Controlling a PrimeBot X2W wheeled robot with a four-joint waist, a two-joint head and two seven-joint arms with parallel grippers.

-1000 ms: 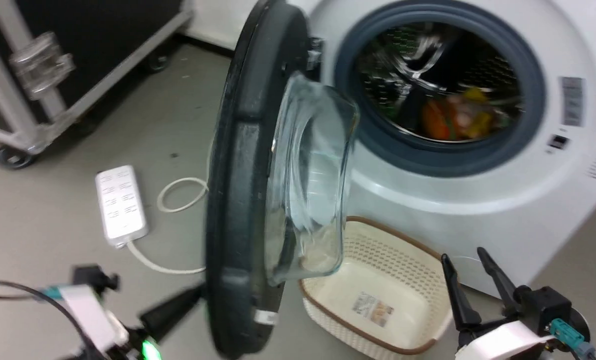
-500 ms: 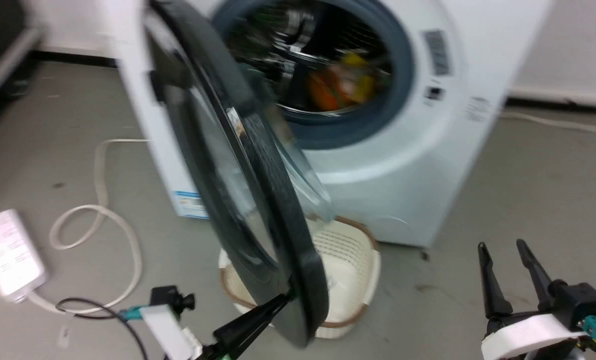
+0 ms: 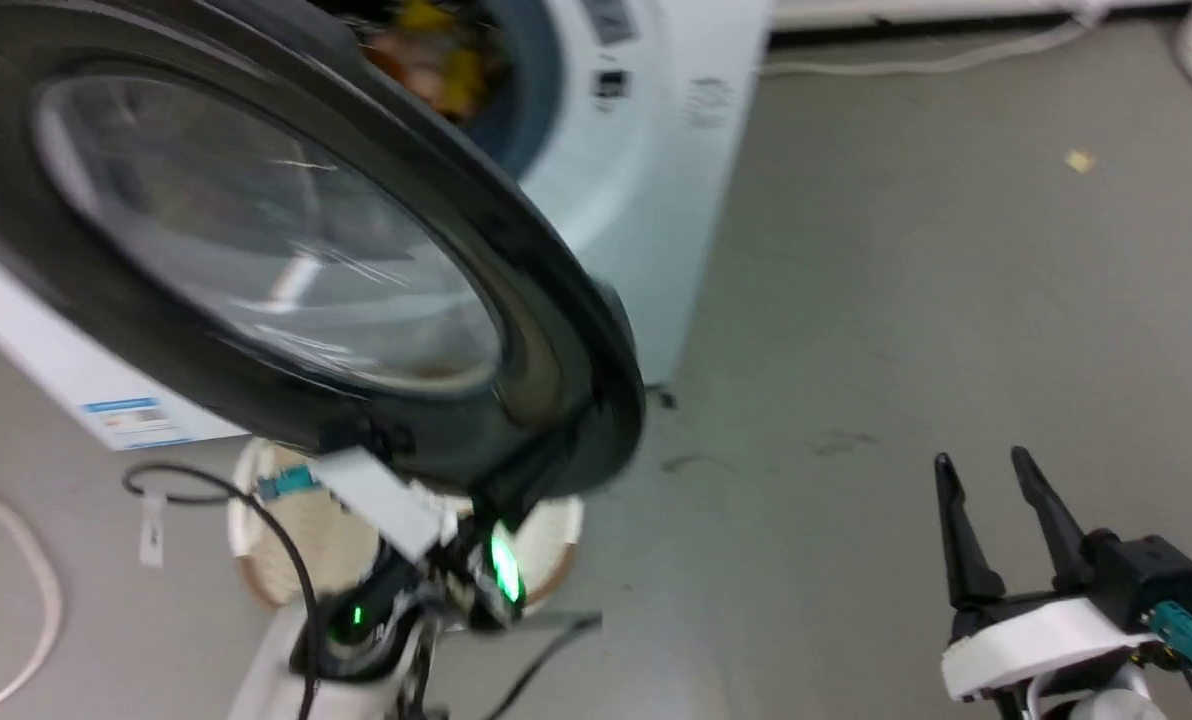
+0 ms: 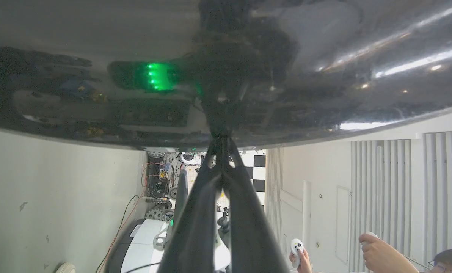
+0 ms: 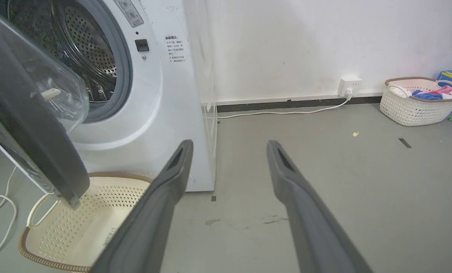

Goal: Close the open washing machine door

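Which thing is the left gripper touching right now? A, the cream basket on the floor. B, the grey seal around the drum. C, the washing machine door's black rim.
C: the left gripper, fingertips closed, meets the glossy black rim of the washing machine door.

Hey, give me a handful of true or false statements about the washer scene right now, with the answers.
1. The washing machine door is fully shut. False: it stands ajar, away from the drum opening.
2. The left gripper, fingers together, meets the door's black rim. True.
3. The right gripper holds a cloth. False: it is open and empty above the floor.
4. A cream basket sits on the floor under the door. True.
5. The basket by the wall is empty. False: it holds clothes.
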